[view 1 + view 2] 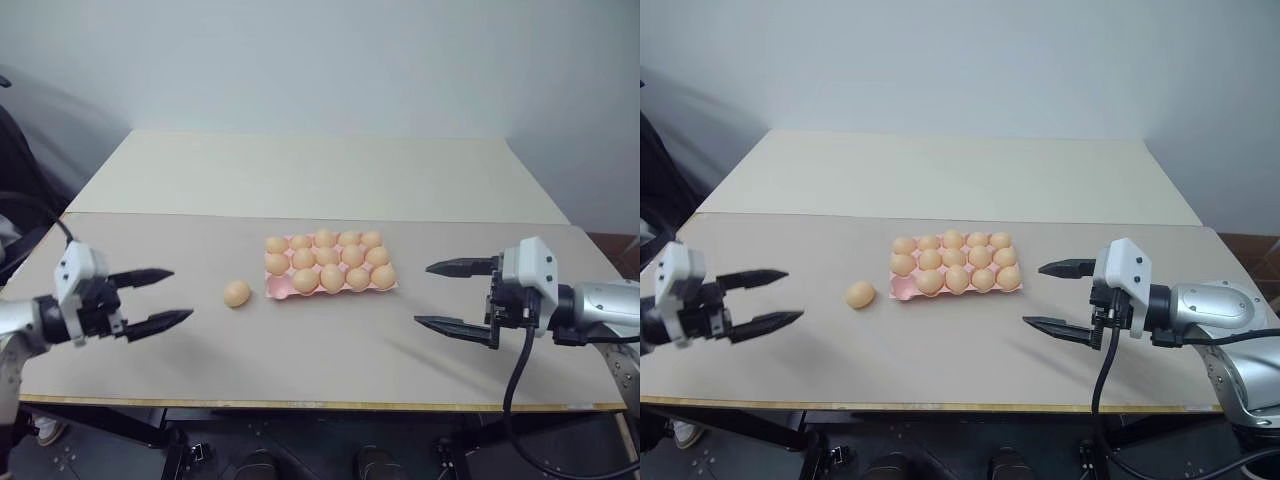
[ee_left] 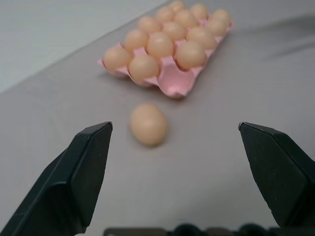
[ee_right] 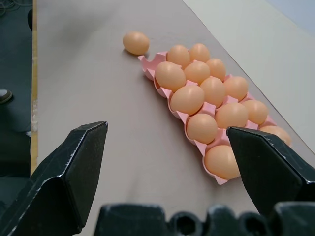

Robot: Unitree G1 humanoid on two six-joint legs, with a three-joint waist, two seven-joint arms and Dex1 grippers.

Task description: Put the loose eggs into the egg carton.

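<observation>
Here's the wide, flat grey-beige worktop (image 1: pixel 330 350), and the flat pink moulded egg carton (image 1: pixel 272 290) sits near its middle, long side running across the robot's front. It looks nearly full of smooth orange-tan eggs; from the left wrist view one corner cup on the near left end shows bare pink, and I judge that to be the last free place.

On the right, the right gripper (image 1: pixel 455 297) hovers above the worktop, its two black fingers spread wide and holding nothing, well apart from the carton's right end. On the left, the left gripper (image 1: pixel 155 298) hangs over the worktop too, fingers equally wide, nothing between them.

And there's the straggler: one loose small orange-tan oval egg (image 1: pixel 237 293) lying on the worktop just beside the carton's left end, not touching it that I can see. It sits between the left gripper and the carton, straight ahead of those open left fingers, in the very gap they frame in the left wrist view. Its long axis runs roughly across the worktop, slightly tilted. The left arm is clearly nearer; the right would have to cross the whole carton. My call: this one belongs to the left.
</observation>
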